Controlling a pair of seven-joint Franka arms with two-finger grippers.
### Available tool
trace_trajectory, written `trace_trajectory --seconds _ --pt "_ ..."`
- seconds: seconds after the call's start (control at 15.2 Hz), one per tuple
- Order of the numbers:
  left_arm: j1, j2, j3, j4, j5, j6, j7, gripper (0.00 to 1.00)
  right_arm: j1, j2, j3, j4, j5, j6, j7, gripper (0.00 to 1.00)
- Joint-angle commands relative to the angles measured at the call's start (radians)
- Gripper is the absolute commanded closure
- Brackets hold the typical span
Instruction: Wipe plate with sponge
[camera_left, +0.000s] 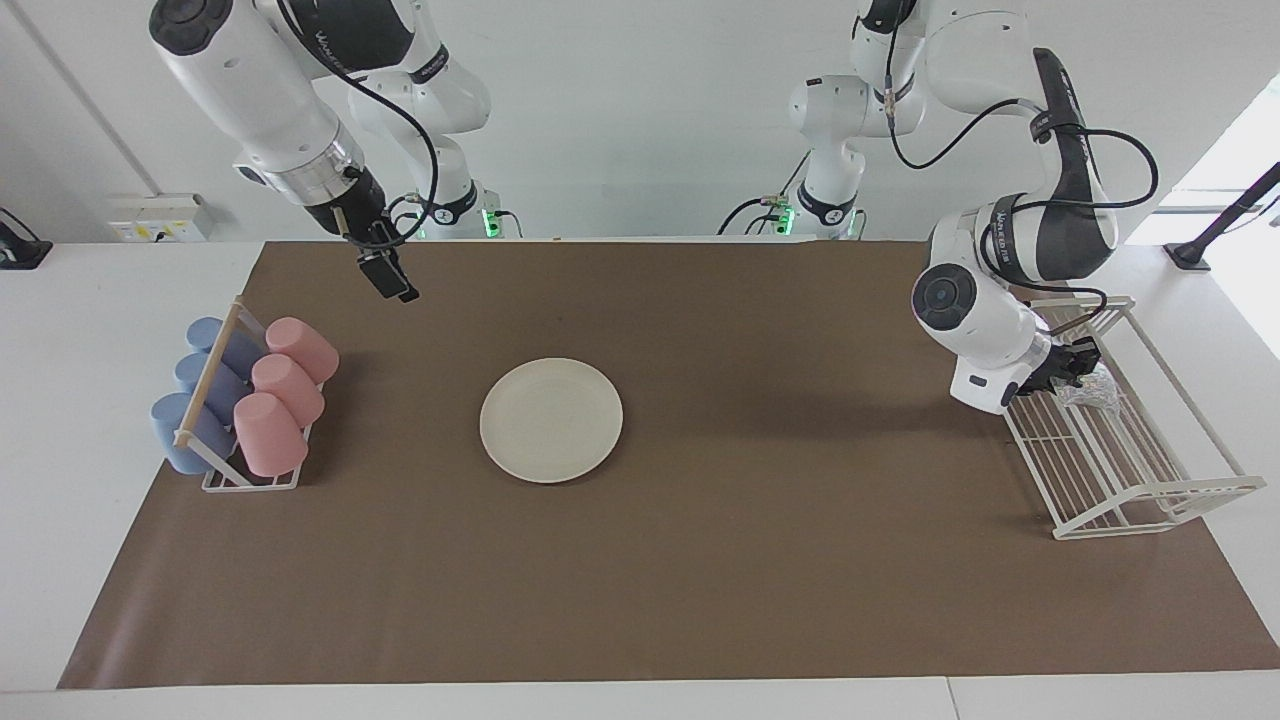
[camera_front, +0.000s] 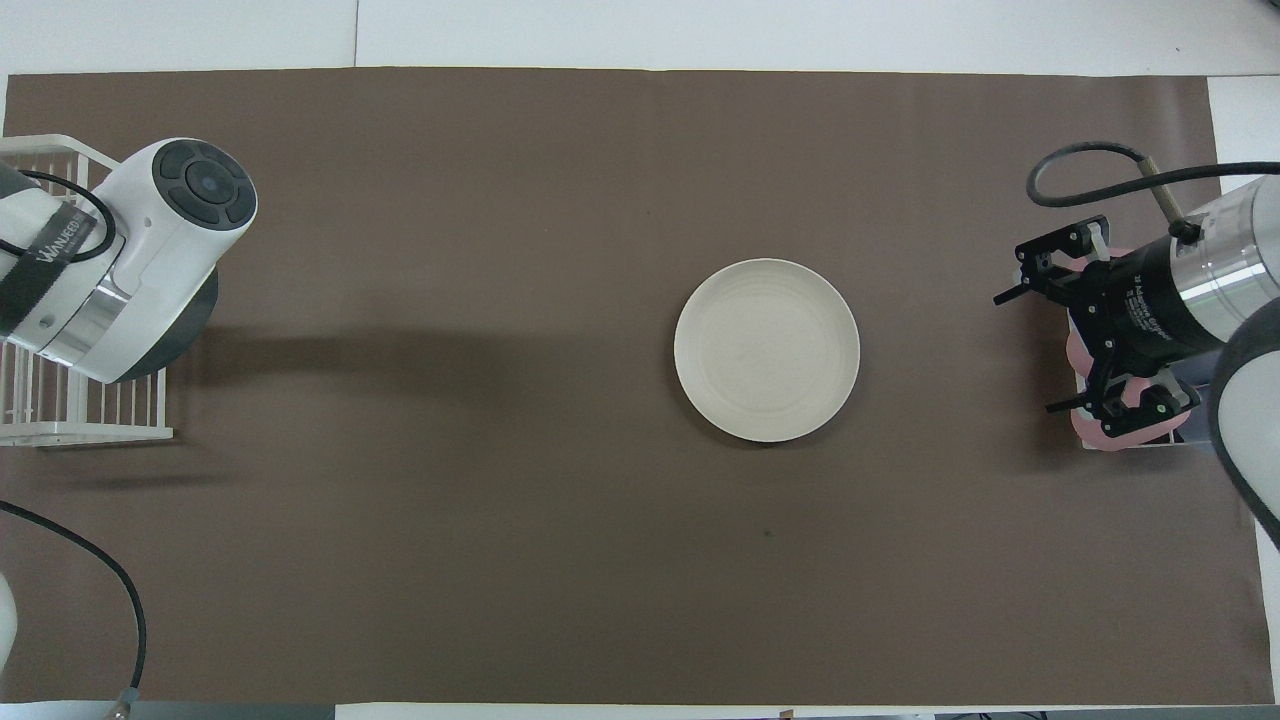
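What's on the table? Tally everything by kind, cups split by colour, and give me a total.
plate: 1
sponge: 1
pink cups: 3
blue cups: 3
cup holder: 1
wire rack: 1
Total: 10

The left gripper (camera_left: 1072, 362) grips the sponge (camera_left: 1092, 388) in the white rack (camera_left: 1150, 490); the plate (camera_left: 551, 420) lies mid-mat.
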Motion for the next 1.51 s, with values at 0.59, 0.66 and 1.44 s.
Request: trace_trajectory --seconds 0.59,0.66,1.44 --pt "0.009 -0.031 -0.006 0.190 -0.334 -0.120 0.039 1.00 0.247 0.020 0.006 -0.001 -0.040 0.201 0.368 0.00" --pt "0.009 -0.031 -0.003 0.232 -0.425 -0.146 0.041 1.00 0.247 0.020 0.006 -0.001 -0.042 0.194 0.364 0.00" --pt "0.184 -0.196 0.022 0.154 -1.511 -0.251 0.035 1.00 0.356 0.341 0.003 0.446 -0.119 -0.067 0.475 0.00"
